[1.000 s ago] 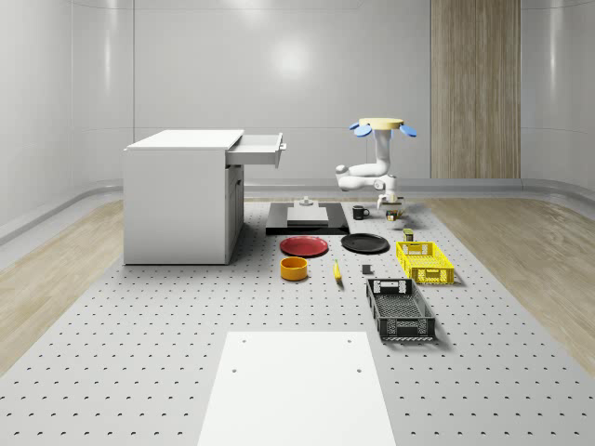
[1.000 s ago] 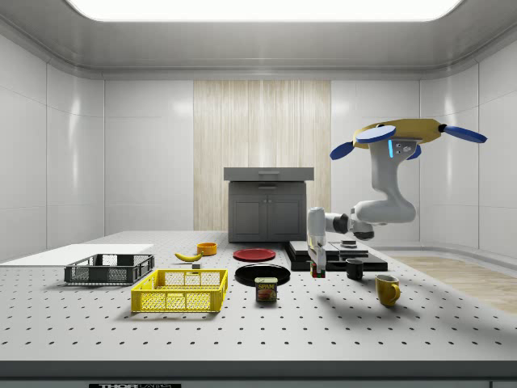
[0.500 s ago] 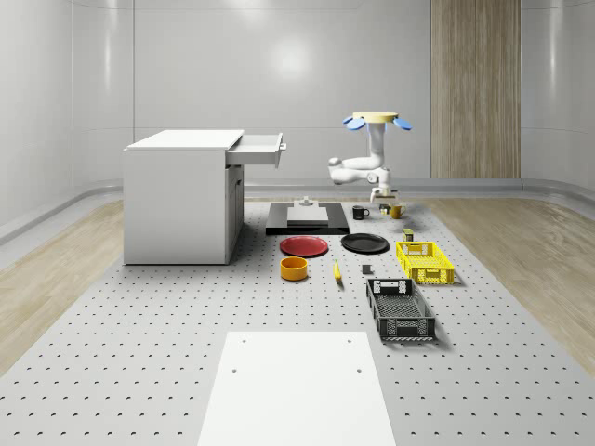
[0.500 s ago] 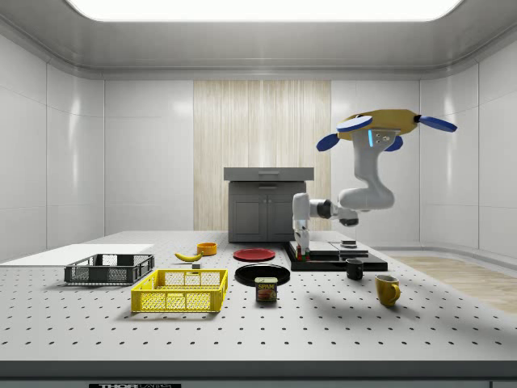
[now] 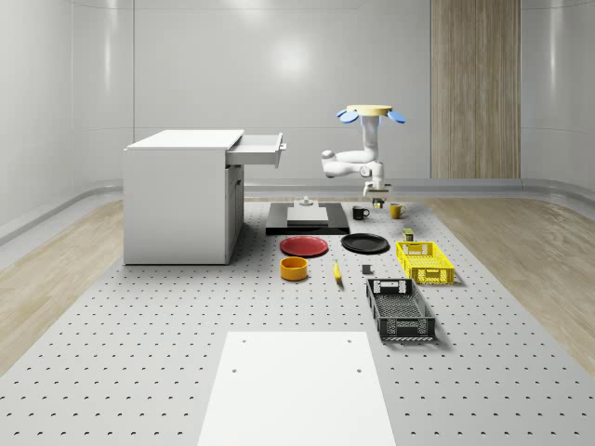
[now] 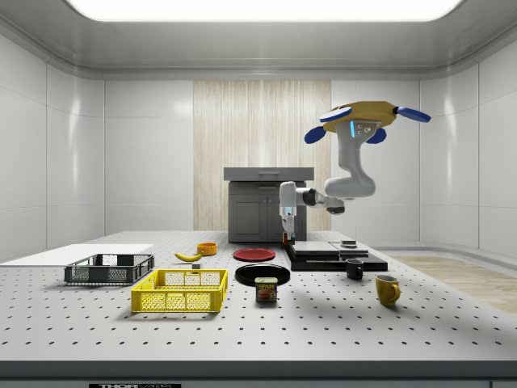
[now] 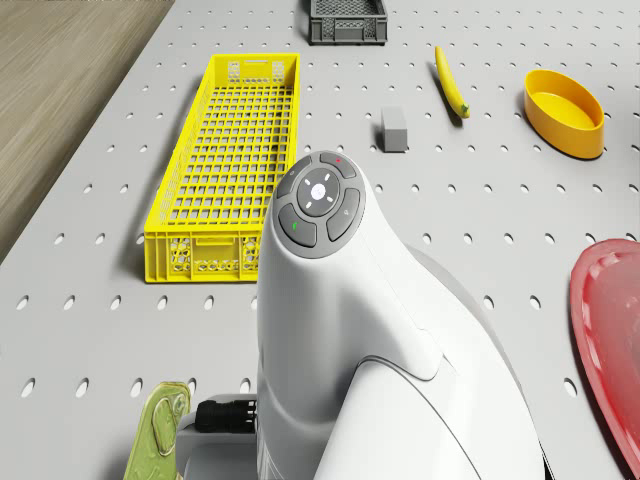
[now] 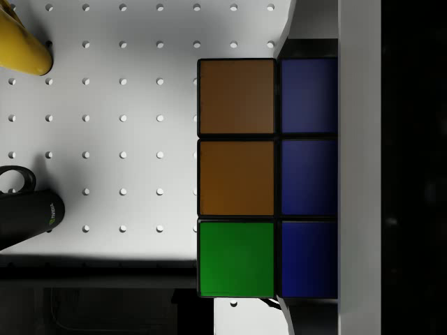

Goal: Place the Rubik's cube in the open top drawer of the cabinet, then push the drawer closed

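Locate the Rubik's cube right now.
The Rubik's cube is off the table, held in the gripper in the air to the right of the black mug and the black platform in the whole-scene view, right of the cabinet.

- The tin can (image 6: 266,289) standing on the table in front of the black plate carries the word "SPAM" on its label, seen in the side view.
- The black mug (image 8: 26,209) bears a small green logo, too small to read.

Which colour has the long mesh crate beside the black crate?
Yellow; the long mesh crate shows best in the drone view.
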Tool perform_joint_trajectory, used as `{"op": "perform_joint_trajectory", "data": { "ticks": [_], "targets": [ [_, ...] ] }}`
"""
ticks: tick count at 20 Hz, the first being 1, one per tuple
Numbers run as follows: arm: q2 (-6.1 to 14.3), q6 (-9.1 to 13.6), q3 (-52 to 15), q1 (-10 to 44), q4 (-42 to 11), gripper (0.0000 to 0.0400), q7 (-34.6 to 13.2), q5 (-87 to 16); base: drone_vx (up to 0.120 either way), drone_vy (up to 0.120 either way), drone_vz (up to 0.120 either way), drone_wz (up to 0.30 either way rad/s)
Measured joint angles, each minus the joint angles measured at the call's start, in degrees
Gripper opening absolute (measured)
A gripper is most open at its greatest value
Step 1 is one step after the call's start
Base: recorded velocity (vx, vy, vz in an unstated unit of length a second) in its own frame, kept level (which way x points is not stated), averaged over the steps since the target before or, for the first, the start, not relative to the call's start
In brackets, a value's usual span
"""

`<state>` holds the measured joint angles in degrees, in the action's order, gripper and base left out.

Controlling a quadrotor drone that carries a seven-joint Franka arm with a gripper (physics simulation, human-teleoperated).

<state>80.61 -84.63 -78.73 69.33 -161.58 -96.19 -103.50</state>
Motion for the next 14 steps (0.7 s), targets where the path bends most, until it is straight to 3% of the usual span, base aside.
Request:
{"op": "perform_joint_trajectory", "data": {
  "ticks": [6, 10, 14],
  "targets": [
    [1.01, -0.93, -0.14, 0.22, 0.04, 0.0325, -0.19, 0.44, 0.120, -0.120, 0.120, 0.000],
    [1.65, -1.52, -0.22, 0.35, 0.07, 0.0325, -0.31, 0.71, 0.000, 0.000, 0.120, 0.000],
    [2.25, -2.08, -0.29, 0.48, 0.10, 0.0325, -0.41, 0.97, 0.000, -0.120, 0.120, 0.000]
  ]
}}
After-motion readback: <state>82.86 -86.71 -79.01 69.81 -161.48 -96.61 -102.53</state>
